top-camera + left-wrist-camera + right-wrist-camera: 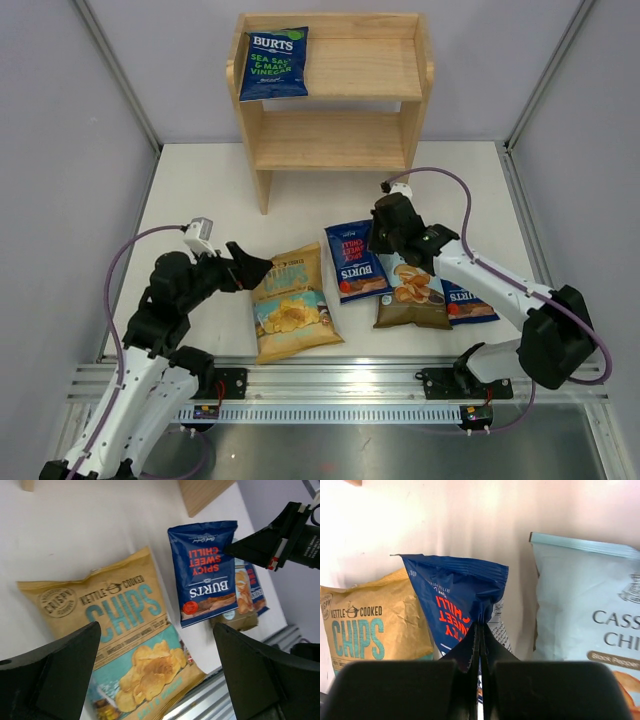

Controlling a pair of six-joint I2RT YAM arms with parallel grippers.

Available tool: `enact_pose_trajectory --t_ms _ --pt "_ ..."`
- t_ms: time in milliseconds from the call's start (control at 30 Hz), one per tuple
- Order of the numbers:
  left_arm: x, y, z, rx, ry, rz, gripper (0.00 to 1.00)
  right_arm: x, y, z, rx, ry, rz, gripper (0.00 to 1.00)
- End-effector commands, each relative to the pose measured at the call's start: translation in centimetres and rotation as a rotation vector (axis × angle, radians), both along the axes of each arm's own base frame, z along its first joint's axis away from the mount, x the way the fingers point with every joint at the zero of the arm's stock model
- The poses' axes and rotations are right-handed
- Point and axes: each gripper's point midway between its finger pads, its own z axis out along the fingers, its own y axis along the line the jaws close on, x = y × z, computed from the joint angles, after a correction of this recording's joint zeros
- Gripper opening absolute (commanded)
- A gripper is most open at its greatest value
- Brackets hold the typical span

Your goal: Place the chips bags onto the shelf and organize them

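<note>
The light-wood shelf (330, 140) stands at the back, with one dark-blue Burts bag (273, 63) on the left of its top tier. My right gripper (378, 237) is shut on the far right edge of a dark-blue Burts chilli bag (355, 262); the wrist view shows the jaws (480, 625) pinching the bag (455, 595), its edge raised. The tan Chips bag (291, 305) lies flat left of it. My left gripper (255, 270) is open and empty, hovering over this bag (115, 630). A light-blue and brown bag (412, 292) lies to the right, overlapping a third Burts bag (468, 303).
The shelf's lower tier and the right part of its top tier are bare. A metal rail (340, 385) runs along the table's near edge. Grey walls close in both sides. The right arm's cable (465, 200) loops over the right of the table.
</note>
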Motion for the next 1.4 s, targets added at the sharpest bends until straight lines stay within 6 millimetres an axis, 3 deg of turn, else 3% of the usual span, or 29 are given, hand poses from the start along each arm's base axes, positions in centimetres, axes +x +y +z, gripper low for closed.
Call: enact_pose_trajectory --t_ms 0,200,367,400,433,500,533,667,733,767,1000,1033,1167,1267,1367 --pt "0.4 -3.5 4.6 -0.232 -0.167 -0.134 0.99 0.8 -0.7 5.2 0.036 -0.126 -0.059 0.00" --pt "1.3 -6.7 4.9 -0.382 -0.233 -0.190 0.99 0.1 -1.2 12.3 0.218 -0.257 -0.115 0.00" --pt "0.2 -10.2 5.8 -0.428 -0.320 -0.224 0.99 -1.2 -1.4 18.6 0.471 -0.360 -0.163 0.00" --pt "0.4 -10.2 7.1 -0.462 -0.380 -0.201 0.99 -1.4 -1.3 19.5 0.522 -0.378 -0.161 0.00" --pt "0.5 -10.6 6.4 -0.462 -0.375 -0.203 0.99 -1.7 -0.7 20.5 0.606 -0.381 -0.158 0.00" --pt "0.1 -11.3 7.8 -0.514 -0.429 -0.211 0.99 -2.5 -0.6 22.3 0.707 -0.385 -0.155 0.00" --pt "0.3 -11.7 7.5 -0.512 -0.428 -0.214 0.99 -2.9 -0.4 23.1 0.747 -0.385 -0.140 0.00" --pt "-1.3 -13.2 10.3 -0.589 -0.565 -0.290 0.99 -4.1 0.6 24.6 0.923 -0.349 -0.114 0.00" --pt "-1.0 -13.6 10.4 -0.600 -0.579 -0.277 0.99 -4.6 0.9 25.8 1.056 -0.340 -0.101 0.00" --pt "-1.4 -13.6 11.5 -0.631 -0.617 -0.284 0.99 -4.8 1.0 26.0 1.087 -0.333 -0.095 0.00" --pt "-0.1 -13.7 13.5 -0.692 -0.669 -0.212 0.99 -5.6 0.5 26.3 1.264 -0.267 -0.137 0.00" --pt "0.0 -13.7 13.5 -0.697 -0.667 -0.205 0.95 -5.6 0.3 26.2 1.273 -0.263 -0.150 0.00" --pt "0.4 -14.4 14.5 -0.723 -0.677 -0.203 0.61 -5.5 -0.7 25.8 1.334 -0.253 -0.213 0.00" --pt "0.7 -15.0 14.9 -0.732 -0.675 -0.205 0.59 -5.6 -0.7 26.0 1.344 -0.257 -0.208 0.00" --pt "1.0 -15.2 15.4 -0.734 -0.685 -0.201 0.47 -6.0 -0.3 26.2 1.342 -0.243 -0.176 0.00"
